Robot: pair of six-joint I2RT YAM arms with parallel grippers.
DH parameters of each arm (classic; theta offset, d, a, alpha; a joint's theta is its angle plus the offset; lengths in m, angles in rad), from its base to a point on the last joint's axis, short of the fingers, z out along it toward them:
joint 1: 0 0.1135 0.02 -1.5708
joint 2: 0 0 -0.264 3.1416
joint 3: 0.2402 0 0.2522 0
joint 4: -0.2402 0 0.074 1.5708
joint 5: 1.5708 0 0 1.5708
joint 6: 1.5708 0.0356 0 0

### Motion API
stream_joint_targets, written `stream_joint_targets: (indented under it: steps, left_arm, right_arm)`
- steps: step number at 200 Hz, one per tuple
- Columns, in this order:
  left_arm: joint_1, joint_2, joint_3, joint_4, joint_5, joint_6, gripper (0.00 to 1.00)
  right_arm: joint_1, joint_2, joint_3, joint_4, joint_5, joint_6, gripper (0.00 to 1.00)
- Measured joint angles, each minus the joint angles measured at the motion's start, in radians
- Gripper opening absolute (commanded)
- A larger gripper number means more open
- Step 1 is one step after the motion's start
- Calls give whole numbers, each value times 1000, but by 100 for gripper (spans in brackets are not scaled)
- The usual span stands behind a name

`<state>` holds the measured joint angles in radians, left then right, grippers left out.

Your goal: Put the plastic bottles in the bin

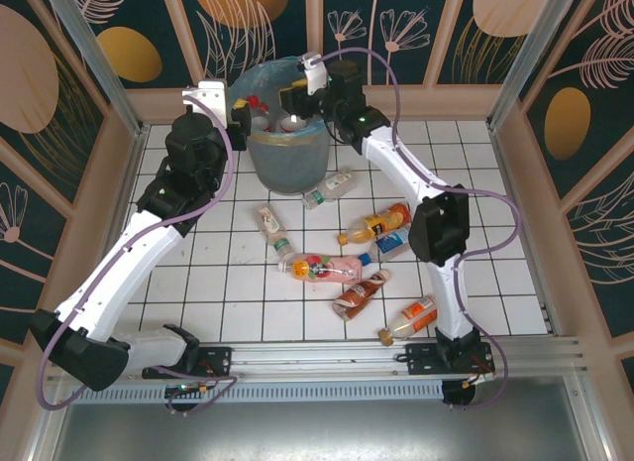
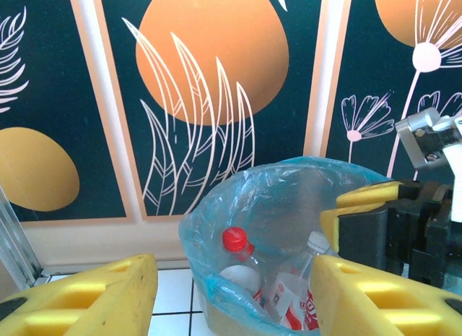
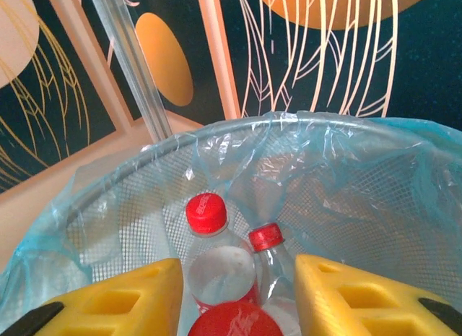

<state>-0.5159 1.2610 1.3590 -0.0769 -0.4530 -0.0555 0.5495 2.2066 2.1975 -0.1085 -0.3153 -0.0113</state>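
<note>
The bin (image 1: 287, 156), grey mesh with a light-blue bag, stands at the back of the tiled floor. In the right wrist view its rim (image 3: 289, 123) surrounds clear bottles with red caps (image 3: 207, 212), and a larger red cap (image 3: 231, 323) sits low between my fingers. My right gripper (image 1: 295, 102) (image 3: 238, 271) hangs open over the bin's mouth. My left gripper (image 1: 241, 117) (image 2: 232, 278) is open beside the bin's left rim (image 2: 209, 278), empty. Several bottles lie on the floor: a clear one (image 1: 330, 188), an orange one (image 1: 376, 223), a pink one (image 1: 322, 270), a brown one (image 1: 359, 294).
More bottles lie at the left of the pile (image 1: 270, 226) and near the right arm's base (image 1: 408, 319). The patterned back wall (image 1: 327, 25) stands right behind the bin. The right gripper's body (image 2: 404, 231) is close to my left fingers.
</note>
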Motion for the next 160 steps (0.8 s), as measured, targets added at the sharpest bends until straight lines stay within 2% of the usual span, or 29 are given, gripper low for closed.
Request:
stream_joint_targets:
  steps: [10,27,54,83,130,160]
  left_arm:
    - [0,0,-2,3,0,0,59]
    - [0,0,-6,6,3,0,59]
    - [0,0,-13,6,3,0,59]
    - [1,0,-18,13,7,0,59]
    - [1,0,-28,21,11,0,59]
    - [1,0,-31,21,15,0,59]
  right_arm:
    - [1,16,29,-26,3,21,63]
    - [2,30,62,-55,8,34,62]
    - [3,30,92,-73,8,72,50]
    - [6,31,144,-76,10,98,42]
    - [15,37,196,-69,17,122,13]
    - [15,73,200,-103,10,128,8]
